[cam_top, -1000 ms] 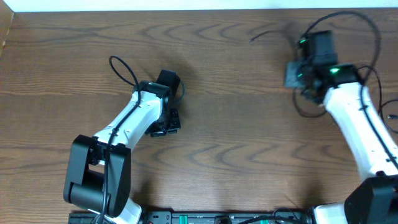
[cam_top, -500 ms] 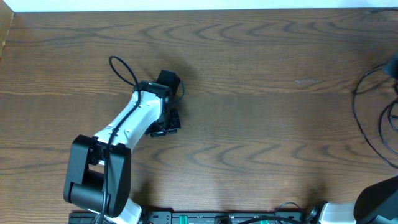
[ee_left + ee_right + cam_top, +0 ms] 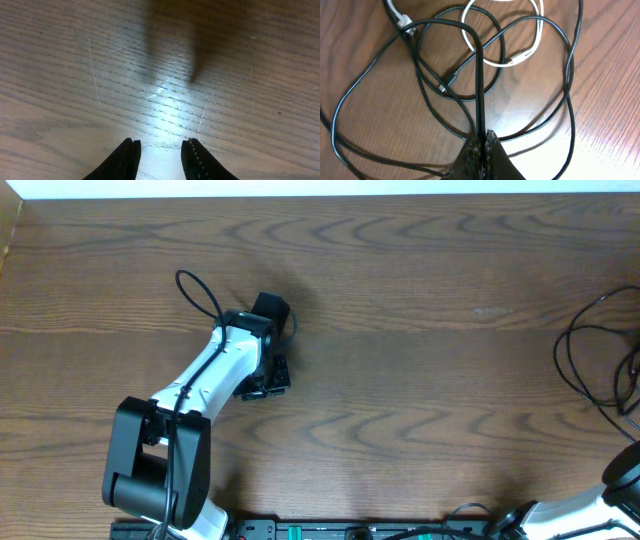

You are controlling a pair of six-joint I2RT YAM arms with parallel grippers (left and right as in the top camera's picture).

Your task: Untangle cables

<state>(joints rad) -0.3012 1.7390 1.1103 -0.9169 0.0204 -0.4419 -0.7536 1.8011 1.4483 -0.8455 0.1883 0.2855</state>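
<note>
The cables lie in tangled loops at the table's right edge [image 3: 572, 352]; the rest runs out of the overhead view. The right wrist view shows several black cables [image 3: 427, 95] crossing one another and one white cable [image 3: 540, 27] with a small plug end. My right gripper [image 3: 484, 134] is shut on one black cable [image 3: 480, 75], which rises taut from the jaws in an arch over the pile. My left gripper [image 3: 161, 142] [image 3: 266, 376] stands open over bare wood at the table's centre left, with nothing between its fingers.
The left arm [image 3: 215, 370] reaches from the front-left base, with its own black wire looping up behind it [image 3: 198, 290]. Only a piece of the right arm [image 3: 622, 478] shows at the lower right corner. The wooden table [image 3: 400, 380] ends at a pale wall at the back.
The right arm has swung from the back right of the table out past the right edge, dragging the cables with it. The left arm has not moved.
</note>
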